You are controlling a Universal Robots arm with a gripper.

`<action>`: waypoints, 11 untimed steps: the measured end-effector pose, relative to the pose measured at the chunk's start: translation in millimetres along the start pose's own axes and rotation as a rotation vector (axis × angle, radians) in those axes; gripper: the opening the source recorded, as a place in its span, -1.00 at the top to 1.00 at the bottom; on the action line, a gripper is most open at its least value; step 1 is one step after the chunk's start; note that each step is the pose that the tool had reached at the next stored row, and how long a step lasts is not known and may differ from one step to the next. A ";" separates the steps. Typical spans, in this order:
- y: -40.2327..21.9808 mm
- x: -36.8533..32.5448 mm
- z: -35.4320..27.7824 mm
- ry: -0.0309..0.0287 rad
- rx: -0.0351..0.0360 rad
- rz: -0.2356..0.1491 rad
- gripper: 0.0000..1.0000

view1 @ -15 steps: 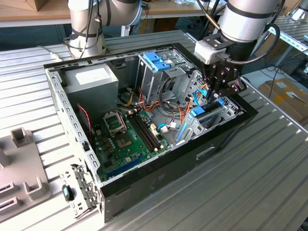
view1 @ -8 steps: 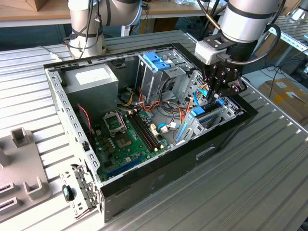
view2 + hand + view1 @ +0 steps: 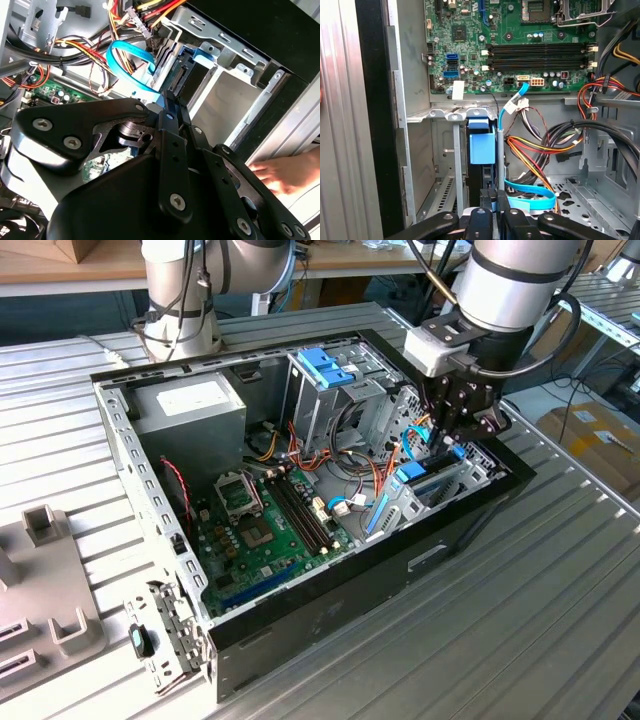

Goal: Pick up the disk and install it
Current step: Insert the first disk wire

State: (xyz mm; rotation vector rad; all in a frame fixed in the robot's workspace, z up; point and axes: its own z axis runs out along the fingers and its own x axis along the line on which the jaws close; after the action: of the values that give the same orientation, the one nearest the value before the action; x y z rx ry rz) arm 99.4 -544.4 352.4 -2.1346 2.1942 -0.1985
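Ribbed metal table (image 3: 560,570) | open computer case (image 3: 330,612) | end effector (image 3: 451,443) nearly closed, at disk (image 3: 482,145) edge

It was a robotics workshop: an opened computer case (image 3: 330,620) on a ribbed metal bench (image 3: 540,640), wooden worktop (image 3: 50,270) at eleven o'clock.

A grooved metal table (image 3: 560,640) lies under bright, even light. Behind the table runs a pale wooden workbench (image 3: 60,270). Past the table's edge at the exterior view's right, a brown cardboard box (image 3: 595,435) sits on the grey floor (image 3: 535,402), with a second grooved bench (image 3: 610,295) beyond
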 end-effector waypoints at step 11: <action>0.4 0.7 3.4 -0.0030 -0.0001 0.000 0.68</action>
State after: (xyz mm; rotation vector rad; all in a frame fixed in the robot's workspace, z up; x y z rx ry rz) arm 99.5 -545.2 349.0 -2.1332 2.1930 -0.1951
